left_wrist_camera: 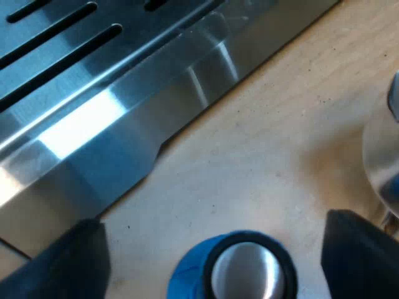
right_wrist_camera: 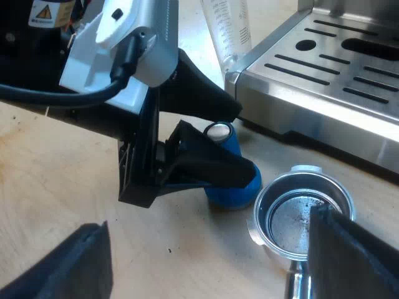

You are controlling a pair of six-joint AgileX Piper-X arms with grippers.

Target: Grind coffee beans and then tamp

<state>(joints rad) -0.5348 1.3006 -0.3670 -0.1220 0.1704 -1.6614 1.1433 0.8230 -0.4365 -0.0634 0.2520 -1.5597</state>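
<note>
A blue tamper [left_wrist_camera: 240,269] with a shiny metal top stands upright on the wooden table, close to the espresso machine's drip tray [left_wrist_camera: 93,75]. My left gripper [left_wrist_camera: 212,265] is open, one black finger [left_wrist_camera: 65,261] on each side of the tamper with a gap to it. The right wrist view shows the left gripper [right_wrist_camera: 246,146] straddling the tamper [right_wrist_camera: 234,187]. Beside the tamper lies the metal holder [right_wrist_camera: 302,215], its basket bare metal with a few dark specks. My right gripper [right_wrist_camera: 212,265] is open above the table, one finger [right_wrist_camera: 349,249] over the holder's rim.
A measuring glass [right_wrist_camera: 227,28] stands at the corner of the machine's slotted drip tray [right_wrist_camera: 330,75]. The rim of the holder [left_wrist_camera: 380,156] shows near the left gripper. Light wooden table [right_wrist_camera: 56,174] lies under both arms.
</note>
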